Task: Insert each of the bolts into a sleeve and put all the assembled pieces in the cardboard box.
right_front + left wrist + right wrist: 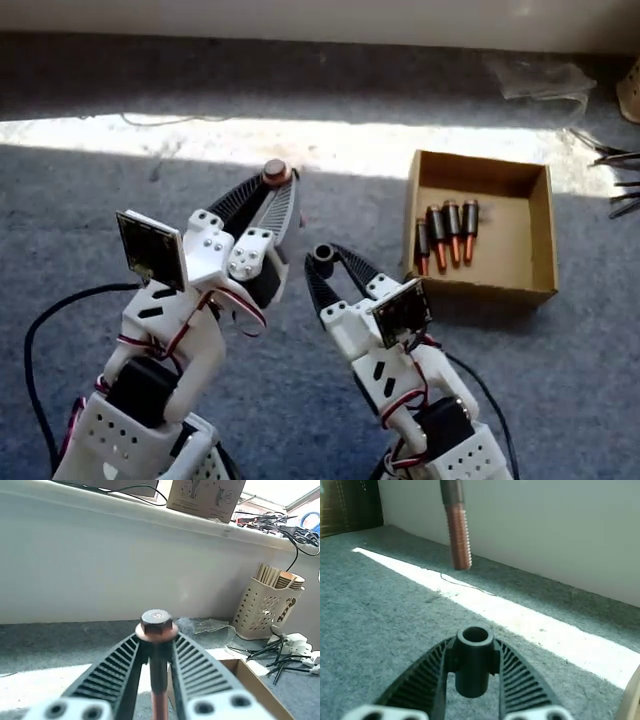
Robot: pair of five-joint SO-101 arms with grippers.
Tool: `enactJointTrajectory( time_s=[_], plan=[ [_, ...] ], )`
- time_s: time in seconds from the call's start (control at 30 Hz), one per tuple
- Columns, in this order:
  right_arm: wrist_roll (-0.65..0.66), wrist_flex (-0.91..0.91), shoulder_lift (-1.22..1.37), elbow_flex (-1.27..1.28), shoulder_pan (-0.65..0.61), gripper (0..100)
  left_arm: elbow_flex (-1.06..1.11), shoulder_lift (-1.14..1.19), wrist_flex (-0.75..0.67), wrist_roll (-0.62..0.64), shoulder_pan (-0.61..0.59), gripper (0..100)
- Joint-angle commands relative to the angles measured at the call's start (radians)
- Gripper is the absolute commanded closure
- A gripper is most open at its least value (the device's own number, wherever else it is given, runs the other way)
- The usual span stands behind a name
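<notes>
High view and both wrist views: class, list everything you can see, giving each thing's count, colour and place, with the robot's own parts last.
bolt: one, copper-coloured, held upright in the left gripper
sleeve: one, black, open end up, held in the right gripper
assembled pieces: four, black with orange ends, side by side in the cardboard box
cardboard box: one, brown, on the carpet beside the right arm
carpet: one, grey, under everything
basket: one, cream, holding wooden sticks, by the wall
left gripper: one, black fingers, shut on the bolt
right gripper: one, black fingers, shut on the sleeve
</notes>
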Motion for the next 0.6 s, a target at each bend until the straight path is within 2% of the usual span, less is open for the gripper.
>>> enactJointTrajectory(
  time_s=[0.0, 0.1, 0.27, 0.57],
  plan=[
    [0.011, -0.025, 0.001, 0.113, 0.012, 99.5, -0.067, 0.007, 0.006, 0.011, 0.016, 100],
    [0.011, -0.025, 0.001, 0.113, 0.012, 99.5, -0.085, 0.008, 0.038, 0.003, 0.065, 100],
    [0.012, 0.012, -0.007, 0.111, 0.01, 99.5, -0.084, 0.008, 0.04, -0.081, 0.134, 100],
    [0.012, 0.013, -0.007, 0.111, 0.012, 99.5, -0.085, 0.008, 0.084, -0.086, 0.143, 100]
  ],
)
